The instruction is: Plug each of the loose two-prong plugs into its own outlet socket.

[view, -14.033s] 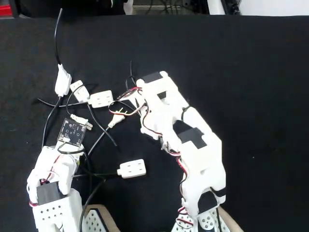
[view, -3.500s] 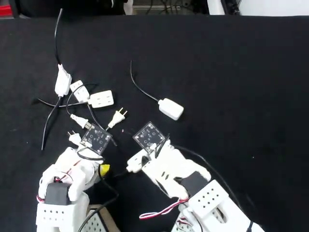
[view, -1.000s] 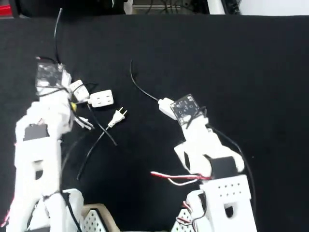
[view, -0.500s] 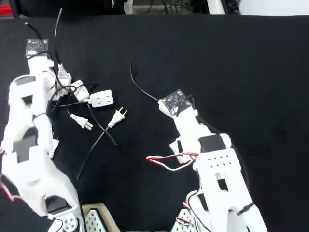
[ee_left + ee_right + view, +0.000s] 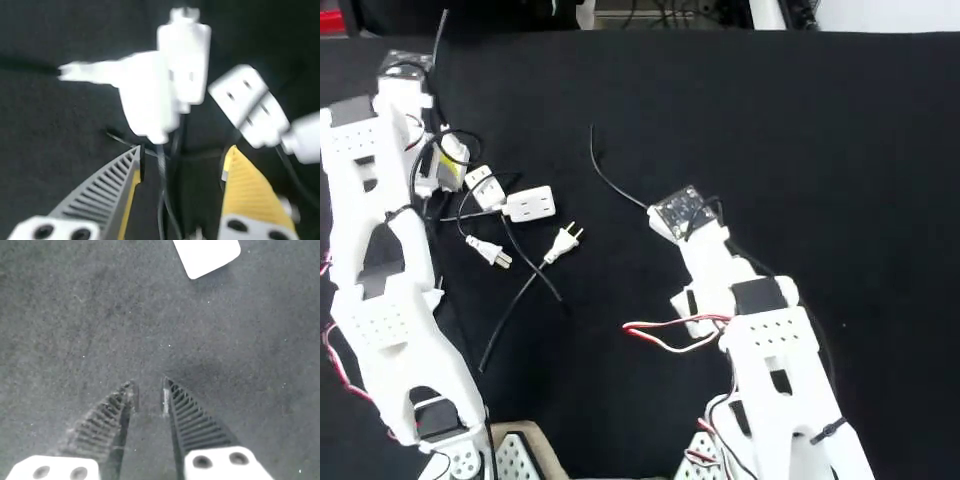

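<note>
Black cloth covers the table. Left gripper sits at far left, fingers wide apart over a cluster of white sockets, holding nothing. The view is blurry, so possibly one already has something plugged in. Right gripper is mid-table, low over the cloth, fingers slightly apart and empty, with a lone socket just beyond the tips. One loose plug and a second plug lie unplugged, left of centre, near a flat socket.
</note>
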Motion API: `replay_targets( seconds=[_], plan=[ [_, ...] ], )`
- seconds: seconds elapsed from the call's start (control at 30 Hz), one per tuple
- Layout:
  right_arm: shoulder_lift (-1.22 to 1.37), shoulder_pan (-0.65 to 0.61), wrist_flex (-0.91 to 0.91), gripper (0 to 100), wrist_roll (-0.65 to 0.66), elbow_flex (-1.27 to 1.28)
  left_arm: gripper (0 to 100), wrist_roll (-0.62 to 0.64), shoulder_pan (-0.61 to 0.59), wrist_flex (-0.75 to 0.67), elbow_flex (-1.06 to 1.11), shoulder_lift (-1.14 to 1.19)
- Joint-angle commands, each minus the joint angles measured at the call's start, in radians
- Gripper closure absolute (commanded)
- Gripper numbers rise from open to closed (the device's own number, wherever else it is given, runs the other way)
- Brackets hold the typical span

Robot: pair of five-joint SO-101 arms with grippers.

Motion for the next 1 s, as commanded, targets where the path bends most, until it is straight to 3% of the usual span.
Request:
replay_targets(
  seconds=[0.0, 0.27, 0.47, 0.67, 0.8, 0.97],
  plan=[
    [0.002, -0.008, -0.014, 91.0, 0.005, -0.05, 74, -0.167, 0.085, 0.144, -0.097, -0.132],
    [0.004, -0.006, -0.008, 91.0, 0.006, -0.048, 84, -0.479, 0.337, 0.183, 0.105, -0.173],
    [0.004, -0.006, -0.008, 91.0, 0.008, -0.048, 77, -0.589, 0.366, -0.219, 0.452, -0.173],
    [0.004, -0.006, -0.015, 91.0, 0.043, -0.027, 75, -0.621, 0.352, -0.509, 0.661, -0.224],
    [0.004, -0.006, -0.015, 91.0, 0.048, -0.027, 75, -0.62, 0.34, -0.617, 0.682, -0.212],
    [0.004, -0.006, -0.015, 91.0, 0.048, -0.027, 75, -0.618, 0.337, -0.603, 0.662, -0.196]
  ],
)
